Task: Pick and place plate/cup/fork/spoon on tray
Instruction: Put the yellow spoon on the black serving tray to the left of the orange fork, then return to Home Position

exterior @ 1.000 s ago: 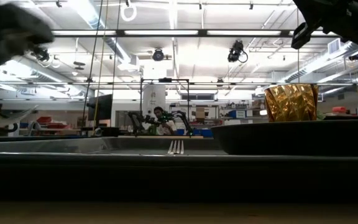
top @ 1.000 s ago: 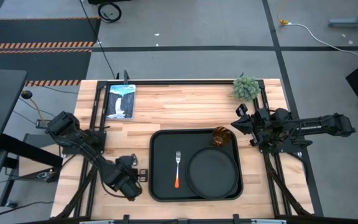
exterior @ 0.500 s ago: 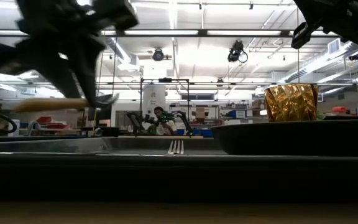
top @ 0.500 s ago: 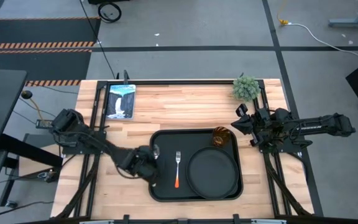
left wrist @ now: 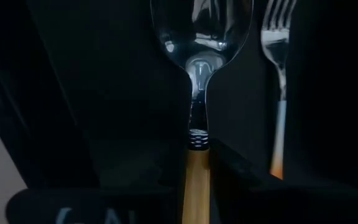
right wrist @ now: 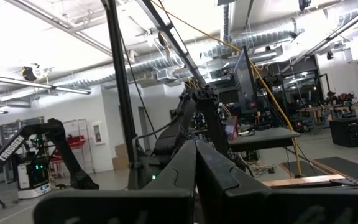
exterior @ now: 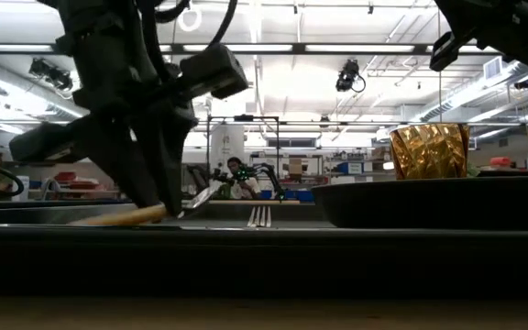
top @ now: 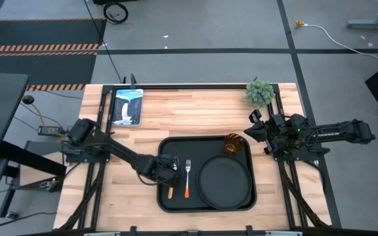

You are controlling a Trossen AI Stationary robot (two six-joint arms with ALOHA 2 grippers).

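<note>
The black tray (top: pixel 166 147) lies mid-table. On it are the round black plate (top: pixel 225 182) at the right, the amber cup (top: pixel 233 144) at its far right corner, and the fork (top: pixel 188 177) with the red-orange handle left of the plate. My left gripper (top: pixel 167 170) is over the tray's left part, just left of the fork, shut on the spoon (left wrist: pixel 201 37). The spoon's orange handle (top: pixel 170 191) points toward the near edge. My right gripper (top: pixel 252 129) waits shut and empty off the tray's far right corner. My left gripper pinches the spoon's orange handle (left wrist: pixel 196 168) between its two fingers, just behind the metal neck. The fingers come from above, slanting down, and lie across the handle. The spoon is tilted, bowl end higher and the handle's free end (exterior: pixel 90 220) low by the tray floor; whether it touches cannot be told.
A small potted plant (top: pixel 260 93) stands at the table's far right corner and a picture card (top: pixel 127 106) lies at the far left. Bare wood lies left of the tray and along the far side. A person shows far off in the room (exterior: pixel 236 174).
My left gripper has carried the spoon from the table's near left toward the right, in over the tray's left part, and has gone down next to the fork. The spoon, level half a second ago, is now tilted with its handle end down.
</note>
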